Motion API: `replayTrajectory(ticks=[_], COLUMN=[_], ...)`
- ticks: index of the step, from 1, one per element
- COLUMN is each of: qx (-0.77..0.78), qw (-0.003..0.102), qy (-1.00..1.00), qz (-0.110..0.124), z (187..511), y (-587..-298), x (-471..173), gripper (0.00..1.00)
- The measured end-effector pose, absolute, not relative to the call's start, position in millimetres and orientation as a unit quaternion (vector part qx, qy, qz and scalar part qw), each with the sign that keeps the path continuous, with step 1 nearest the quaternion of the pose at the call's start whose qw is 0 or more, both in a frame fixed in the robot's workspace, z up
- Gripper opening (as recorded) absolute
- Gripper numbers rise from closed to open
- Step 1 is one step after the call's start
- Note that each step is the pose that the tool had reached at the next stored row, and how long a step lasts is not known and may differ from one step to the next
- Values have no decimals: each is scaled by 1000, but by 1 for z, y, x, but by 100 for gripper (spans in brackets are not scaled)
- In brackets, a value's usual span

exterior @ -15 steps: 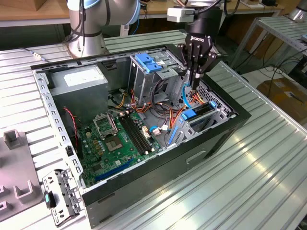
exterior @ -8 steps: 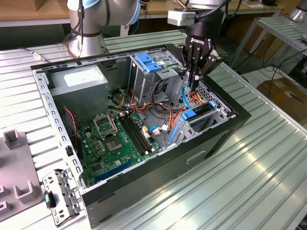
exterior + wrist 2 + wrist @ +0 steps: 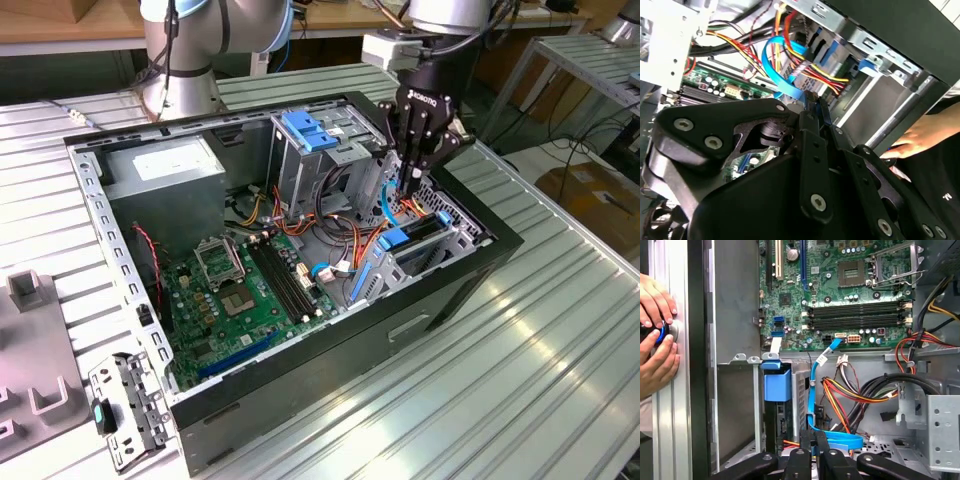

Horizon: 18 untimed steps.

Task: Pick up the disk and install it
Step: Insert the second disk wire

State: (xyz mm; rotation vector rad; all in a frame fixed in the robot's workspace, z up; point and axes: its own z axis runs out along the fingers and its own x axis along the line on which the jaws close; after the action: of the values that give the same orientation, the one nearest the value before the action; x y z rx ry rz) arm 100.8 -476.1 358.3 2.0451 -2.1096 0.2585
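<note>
The open case [image 3: 300, 400] lies on the surface [image 3: 520, 380], with the motherboard [image 3: 240, 290] on its floor toward the exterior view's left and the power supply [image 3: 165, 175] in the far left corner. The drive cage [image 3: 320, 150] stands behind the board near the far wall, and the disk [image 3: 405, 240] sits in the bay by the case's right wall, with the gripper [image 3: 408, 180] just above it. A bracket [image 3: 125, 405] lies on the surface beside the case's near left corner.
</note>
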Motion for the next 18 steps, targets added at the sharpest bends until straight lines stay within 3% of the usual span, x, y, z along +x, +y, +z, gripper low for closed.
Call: replayTrajectory(ticks=[13,18], qx=[702,704], qw=[90,80], qy=[-700,-701], qz=[92,86], z=[355,353], y=[-493,-505], x=[89,88], gripper=[16,16])
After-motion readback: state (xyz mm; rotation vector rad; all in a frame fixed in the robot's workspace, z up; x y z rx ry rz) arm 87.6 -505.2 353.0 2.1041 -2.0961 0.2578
